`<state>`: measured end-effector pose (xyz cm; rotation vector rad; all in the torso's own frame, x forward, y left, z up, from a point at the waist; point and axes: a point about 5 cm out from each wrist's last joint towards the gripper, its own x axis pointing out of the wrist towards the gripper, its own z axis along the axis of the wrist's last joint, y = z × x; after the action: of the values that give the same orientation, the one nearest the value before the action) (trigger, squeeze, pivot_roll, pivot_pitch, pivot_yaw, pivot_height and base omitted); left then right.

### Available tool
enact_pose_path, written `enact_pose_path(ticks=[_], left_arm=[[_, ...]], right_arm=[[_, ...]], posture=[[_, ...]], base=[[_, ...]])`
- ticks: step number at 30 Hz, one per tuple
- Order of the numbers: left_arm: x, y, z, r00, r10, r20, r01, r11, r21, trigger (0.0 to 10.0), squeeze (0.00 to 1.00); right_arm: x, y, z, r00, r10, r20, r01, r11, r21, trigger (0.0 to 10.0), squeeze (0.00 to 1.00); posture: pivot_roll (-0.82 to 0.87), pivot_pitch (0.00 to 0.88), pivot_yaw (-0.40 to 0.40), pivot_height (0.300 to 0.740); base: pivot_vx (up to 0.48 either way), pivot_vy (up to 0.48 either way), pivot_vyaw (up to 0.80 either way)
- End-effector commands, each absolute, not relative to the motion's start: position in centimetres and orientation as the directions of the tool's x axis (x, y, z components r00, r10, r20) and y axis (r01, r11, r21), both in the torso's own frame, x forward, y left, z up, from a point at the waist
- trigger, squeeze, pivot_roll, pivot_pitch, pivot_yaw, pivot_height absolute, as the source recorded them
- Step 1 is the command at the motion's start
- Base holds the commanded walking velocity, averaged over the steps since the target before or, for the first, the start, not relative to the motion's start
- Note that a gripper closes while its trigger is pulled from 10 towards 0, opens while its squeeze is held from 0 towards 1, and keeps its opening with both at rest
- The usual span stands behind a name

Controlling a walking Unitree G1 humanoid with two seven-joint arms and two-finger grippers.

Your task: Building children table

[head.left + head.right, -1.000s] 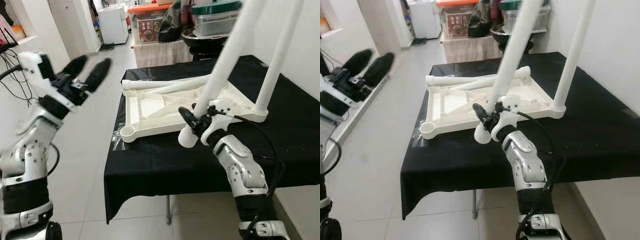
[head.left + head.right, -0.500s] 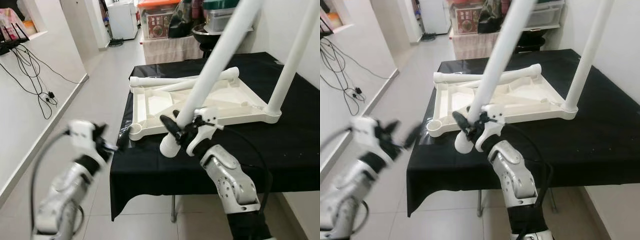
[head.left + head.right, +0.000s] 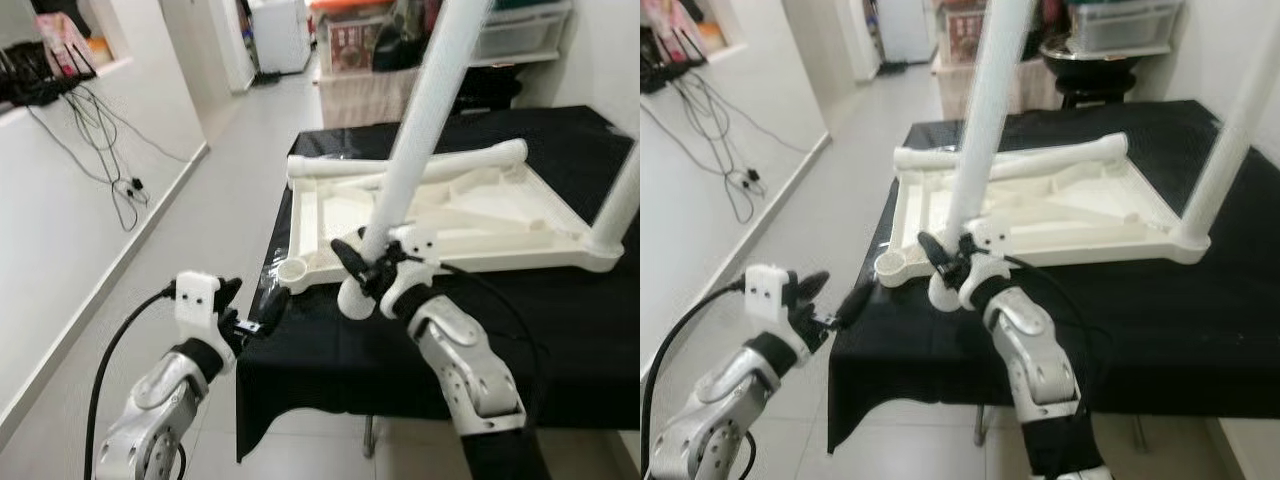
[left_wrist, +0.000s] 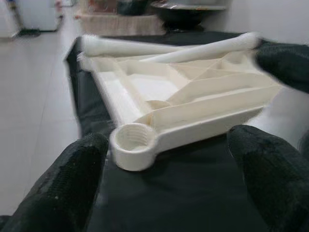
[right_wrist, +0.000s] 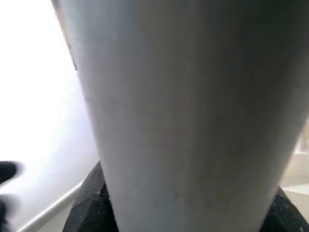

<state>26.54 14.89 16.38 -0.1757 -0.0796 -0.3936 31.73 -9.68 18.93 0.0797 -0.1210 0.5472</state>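
Right gripper (image 3: 362,272) clamped around a loose white table leg (image 3: 420,140) near its lower end, held tilted above the near edge of the table top frame (image 3: 440,215), rounded tip just in front of the frame and not yet over any socket. Left gripper (image 3: 255,322) spread wide and holding nothing, hovering at the black-clothed table's near left corner, fingers (image 4: 72,179) pointing at the threaded corner socket (image 4: 133,140), close to it but apart from it.

Upside-down frame lying flat on the black tablecloth (image 3: 560,330). One leg (image 3: 625,200) already standing upright in the near right corner. Two more legs (image 3: 400,165) lying across the far side of the frame, not yet fitted. Judged well short of half done: one of four legs in place, the held one apparently next for the open near left socket, then two more.

Beyond the table, storage boxes (image 3: 365,40) and a white cabinet (image 3: 280,35) against the far wall; loose cables (image 3: 100,150) trailing along the left wall. Nothing resting over the empty socket; only the left gripper near it, possibly in the way of the leg's approach.
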Motion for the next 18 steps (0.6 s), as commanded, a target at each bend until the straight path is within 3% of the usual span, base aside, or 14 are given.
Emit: enact_pose_path(ticks=[1, 9, 16, 18], left_arm=[[26.5, 14.7, 16.6, 0.916, -0.383, 0.121, 0.398, 0.906, -0.144, 10.0, 0.00], [26.7, 14.4, 16.9, 0.911, -0.390, 0.134, 0.407, 0.903, -0.139, 10.0, 0.00], [27.0, 14.6, 16.0, 0.943, -0.330, 0.051, 0.334, 0.934, -0.128, 10.0, 0.00], [26.9, 14.6, 15.7, 0.943, -0.331, 0.040, 0.333, 0.935, -0.123, 10.0, 0.00]], right_arm=[[31.5, -9.4, 19.0, 0.837, 0.529, 0.139, -0.538, 0.842, 0.040, 10.0, 0.00], [31.6, -9.4, 18.9, 0.839, 0.527, 0.135, -0.536, 0.844, 0.030, 10.0, 0.00], [31.5, -9.5, 18.9, 0.837, 0.531, 0.132, -0.537, 0.844, 0.006, 10.0, 0.00], [31.6, -9.5, 19.0, 0.835, 0.535, 0.132, -0.540, 0.842, 0.002, 10.0, 0.00]], posture=[[-0.01, 0.029, 0.113, 0.740], [-0.01, 0.032, 0.120, 0.740], [-0.01, 0.042, 0.126, 0.740], [-0.01, 0.045, 0.128, 0.740]], base=[[0.315, 0.000, 0.00], [0.311, 0.000, 0.00], [0.000, 0.000, 0.00], [0.000, 0.480, 0.00]])
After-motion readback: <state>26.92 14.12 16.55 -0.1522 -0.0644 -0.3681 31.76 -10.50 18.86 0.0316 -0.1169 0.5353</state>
